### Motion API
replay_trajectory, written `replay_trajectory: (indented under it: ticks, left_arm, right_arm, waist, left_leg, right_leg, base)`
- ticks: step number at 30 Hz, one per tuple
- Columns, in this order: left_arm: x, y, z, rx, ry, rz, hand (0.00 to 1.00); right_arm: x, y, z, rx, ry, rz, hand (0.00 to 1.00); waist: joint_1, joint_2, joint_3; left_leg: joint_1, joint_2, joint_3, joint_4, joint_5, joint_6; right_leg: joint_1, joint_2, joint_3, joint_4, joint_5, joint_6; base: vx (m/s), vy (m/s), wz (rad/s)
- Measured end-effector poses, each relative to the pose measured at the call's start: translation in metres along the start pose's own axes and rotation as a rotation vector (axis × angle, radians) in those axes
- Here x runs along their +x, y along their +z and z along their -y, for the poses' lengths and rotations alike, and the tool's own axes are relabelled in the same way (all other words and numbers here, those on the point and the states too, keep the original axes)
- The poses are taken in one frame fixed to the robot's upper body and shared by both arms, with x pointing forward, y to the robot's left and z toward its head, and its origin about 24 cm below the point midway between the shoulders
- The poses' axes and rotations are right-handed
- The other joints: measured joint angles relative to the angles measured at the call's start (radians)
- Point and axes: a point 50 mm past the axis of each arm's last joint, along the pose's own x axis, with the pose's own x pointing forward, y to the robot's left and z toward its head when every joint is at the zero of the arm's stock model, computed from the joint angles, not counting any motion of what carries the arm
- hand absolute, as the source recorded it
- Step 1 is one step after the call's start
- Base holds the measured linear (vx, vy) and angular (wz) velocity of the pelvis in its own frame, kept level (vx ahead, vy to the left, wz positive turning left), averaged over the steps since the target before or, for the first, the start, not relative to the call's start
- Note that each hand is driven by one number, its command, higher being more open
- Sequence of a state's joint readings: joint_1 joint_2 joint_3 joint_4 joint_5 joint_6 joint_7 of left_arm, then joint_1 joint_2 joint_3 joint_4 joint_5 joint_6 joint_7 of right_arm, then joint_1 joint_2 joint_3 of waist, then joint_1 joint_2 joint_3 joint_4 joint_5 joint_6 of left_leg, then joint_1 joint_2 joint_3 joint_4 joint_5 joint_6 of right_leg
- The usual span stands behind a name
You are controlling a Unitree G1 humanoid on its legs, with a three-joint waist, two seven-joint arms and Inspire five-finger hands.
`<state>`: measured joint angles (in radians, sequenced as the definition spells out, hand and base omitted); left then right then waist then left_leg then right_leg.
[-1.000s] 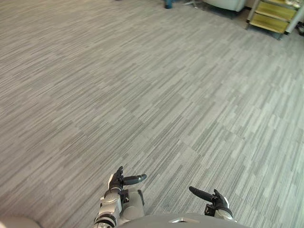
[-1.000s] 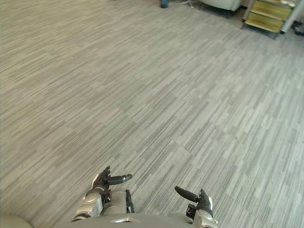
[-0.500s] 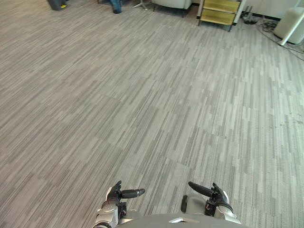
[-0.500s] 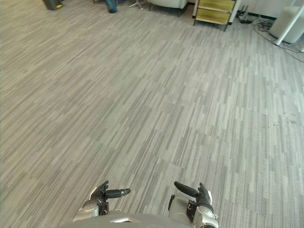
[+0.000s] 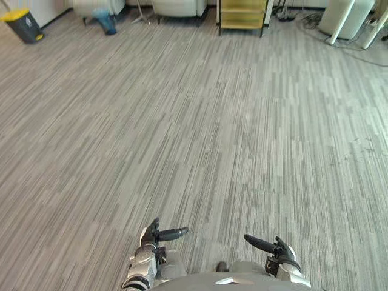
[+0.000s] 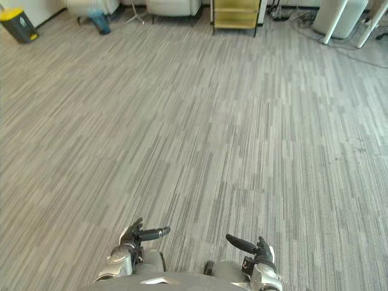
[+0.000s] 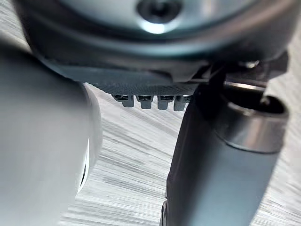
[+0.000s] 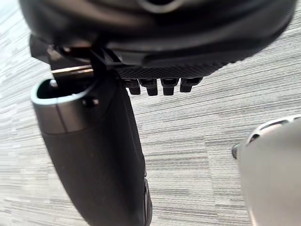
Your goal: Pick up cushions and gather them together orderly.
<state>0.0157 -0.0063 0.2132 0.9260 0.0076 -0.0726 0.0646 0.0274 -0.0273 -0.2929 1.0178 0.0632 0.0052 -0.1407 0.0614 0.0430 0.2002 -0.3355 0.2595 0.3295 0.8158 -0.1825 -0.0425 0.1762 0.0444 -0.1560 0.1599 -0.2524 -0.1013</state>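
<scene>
My left hand (image 5: 150, 237) hangs low near the view's lower edge, over the grey striped carpet (image 5: 200, 133). Its thumb points right and its fingers are relaxed, with nothing in them. In the left wrist view the left hand (image 7: 221, 179) has only carpet past its fingers. My right hand (image 5: 280, 255) hangs beside it at the same height, thumb pointing left, fingers relaxed and holding nothing. The right wrist view has the right hand (image 8: 94, 155) above bare carpet too.
At the far end stand a yellow shelf cart (image 5: 242, 13), pale upholstered seats (image 5: 179, 6), a blue object (image 5: 107, 20) and a dark bin with a yellow lid (image 5: 22, 25). White posts (image 5: 339, 21) and floor cables sit at the far right.
The camera has swung right and lifted: the shelf cart slid from the upper right to the top middle, and the bin came into view. Both hands keep their pose.
</scene>
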Motion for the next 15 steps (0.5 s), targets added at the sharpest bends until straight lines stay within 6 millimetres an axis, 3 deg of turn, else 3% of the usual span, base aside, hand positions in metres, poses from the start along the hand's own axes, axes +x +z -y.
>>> replay_trajectory:
  ticks: [1,2,3,4,5,6,7,9,10,11,12,13,14,15]
  left_arm:
    - [0.000,-0.001,-0.001,-0.001,0.001,-0.003,1.00]
    - [0.000,-0.002,-0.003,0.003,0.004,-0.008,1.00]
    - [-0.001,-0.004,-0.004,-0.002,0.005,-0.016,1.00]
    - [0.000,-0.004,-0.005,-0.023,0.014,-0.018,1.00]
    - [0.000,-0.005,-0.007,-0.026,0.018,-0.027,1.00]
    - [0.001,-0.005,-0.009,-0.020,0.019,-0.027,1.00]
    - [0.002,-0.003,-0.011,-0.012,0.021,-0.022,1.00]
    - [0.004,0.003,-0.022,-0.006,0.045,-0.013,1.00]
    - [0.005,0.003,-0.025,0.022,0.045,-0.022,1.00]
    - [0.003,-0.004,-0.024,0.033,0.038,-0.044,1.00]
    - [0.004,-0.005,-0.025,0.046,0.037,-0.060,1.00]
    - [0.004,-0.008,-0.025,0.060,0.036,-0.087,1.00]
    - [0.004,-0.011,-0.024,0.062,0.035,-0.107,1.00]
    - [0.002,-0.017,-0.021,0.064,0.029,-0.126,1.00]
  right_arm:
    - [0.000,0.002,-0.001,0.001,0.003,0.005,1.00]
    - [0.001,0.003,-0.001,0.001,0.003,0.007,1.00]
    - [0.001,0.003,-0.002,0.001,0.004,0.007,1.00]
    - [0.001,0.002,-0.001,-0.003,0.001,-0.001,1.00]
    - [0.001,-0.002,-0.002,-0.006,0.004,-0.018,1.00]
    - [0.000,-0.005,-0.003,-0.006,0.007,-0.028,1.00]
    - [0.000,-0.007,-0.005,-0.005,0.010,-0.037,1.00]
    - [-0.002,-0.016,-0.007,-0.003,0.016,-0.076,1.00]
    - [-0.003,-0.025,-0.006,-0.006,0.010,-0.105,1.00]
    - [-0.004,-0.030,0.001,-0.008,-0.007,-0.120,1.00]
    - [-0.004,-0.030,0.000,-0.003,0.000,-0.117,1.00]
    - [-0.002,-0.022,-0.002,-0.001,0.007,-0.095,1.00]
    - [-0.001,-0.016,-0.002,0.010,0.007,-0.073,1.00]
    - [0.000,-0.007,0.000,0.017,0.006,-0.027,1.00]
  waist:
    - [0.010,-0.005,0.004]
    - [0.020,-0.009,0.006]
    - [0.026,-0.008,0.006]
    - [0.043,-0.011,0.006]
    - [0.046,-0.026,-0.004]
    - [0.038,-0.043,-0.009]
    - [0.031,-0.063,-0.012]
    - [0.029,-0.091,-0.009]
    - [0.029,-0.111,-0.023]
    - [0.021,-0.106,-0.040]
    - [0.010,-0.126,-0.035]
    - [-0.001,-0.133,-0.027]
    - [-0.009,-0.121,-0.019]
    - [-0.022,-0.089,-0.003]
  left_leg:
    - [-0.003,-0.044,0.014,-0.203,0.011,-0.006]
    - [-0.001,-0.087,0.009,-0.424,0.061,-0.022]
    - [-0.004,-0.100,0.005,-0.528,0.095,-0.031]
    - [-0.019,-0.117,-0.018,-0.566,0.190,-0.022]
    - [-0.009,-0.140,-0.028,-0.567,0.270,0.028]
    - [-0.008,-0.158,-0.042,-0.564,0.286,0.054]
    - [-0.008,-0.175,-0.042,-0.550,0.269,0.067]
    - [-0.037,-0.164,-0.041,-0.368,0.181,0.126]
    - [-0.035,-0.207,-0.040,-0.329,0.123,0.115]
    - [0.018,-0.210,-0.041,-0.376,0.059,0.133]
    - [0.073,-0.233,-0.047,-0.396,0.020,0.092]
    - [0.142,-0.246,-0.048,-0.413,-0.017,0.088]
    - [0.202,-0.244,-0.048,-0.433,-0.036,0.081]
    - [0.304,-0.229,-0.048,-0.485,-0.056,0.065]
  right_leg:
    - [0.029,-0.011,0.032,-0.031,-0.003,0.011]
    - [0.063,-0.020,0.059,-0.072,-0.006,0.021]
    - [0.085,-0.021,0.077,-0.096,-0.011,0.029]
    - [0.119,-0.026,0.105,-0.129,-0.026,0.052]
    - [0.140,-0.049,0.123,-0.132,-0.033,0.066]
    - [0.140,-0.067,0.124,-0.120,-0.033,0.069]
    - [0.133,-0.085,0.125,-0.097,-0.031,0.072]
    - [0.105,-0.096,0.135,0.069,0.019,0.132]
    - [0.051,-0.104,0.133,0.258,0.041,0.166]
    - [-0.019,-0.105,0.130,0.441,0.087,0.245]
    - [-0.122,-0.142,0.132,0.693,0.151,0.346]
    - [-0.246,-0.197,0.100,0.905,0.105,0.262]
    - [-0.305,-0.224,0.067,0.962,0.068,0.199]
    - [-0.371,-0.240,0.022,0.960,0.030,0.158]
  base:
    - [0.56,0.069,-0.87]
    - [0.39,0.083,-0.79]
    - [0.51,0.126,-0.78]
    - [0.56,0.139,-0.64]
    - [0.72,0.165,-0.41]
    - [0.63,0.129,-0.02]
    - [0.64,0.112,0.24]
    - [0.60,0.125,0.31]
    - [0.55,0.167,0.28]
    - [0.65,0.196,0.33]
    - [0.56,0.088,0.18]
    - [0.58,0.050,0.09]
    - [0.62,-0.006,-0.12]
    - [0.67,-0.037,-0.20]
